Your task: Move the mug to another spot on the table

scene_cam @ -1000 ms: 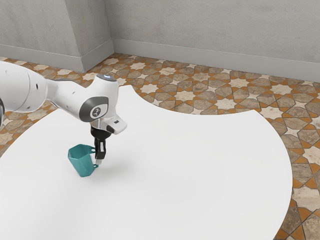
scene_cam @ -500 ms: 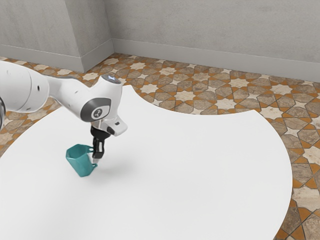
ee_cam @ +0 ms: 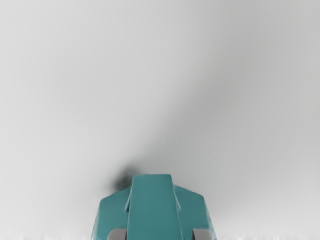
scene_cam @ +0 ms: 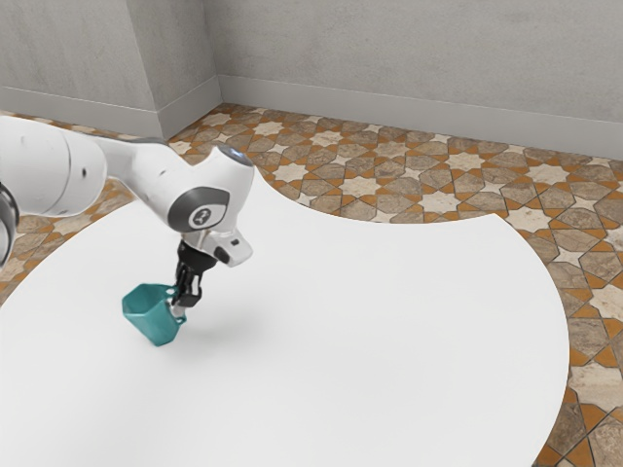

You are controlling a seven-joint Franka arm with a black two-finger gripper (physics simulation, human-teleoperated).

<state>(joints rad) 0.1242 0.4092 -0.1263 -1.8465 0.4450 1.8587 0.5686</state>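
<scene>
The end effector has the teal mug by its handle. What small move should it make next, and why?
Probably carry the mug a little toward the exterior view's right, over the white table. The end effector is shut on the handle, and the mug hangs tilted and seems just off the surface, so it looks ready to travel.

Matt teal mug (scene_cam: 148, 311) on a smooth white table (scene_cam: 389, 341).

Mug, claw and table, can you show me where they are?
mug (scene_cam: 151, 326), exterior view, on its teal side wall.
claw (scene_cam: 179, 307), exterior view, between its fingertips.
table (scene_cam: 389, 331), exterior view, on its bare white top.
</scene>
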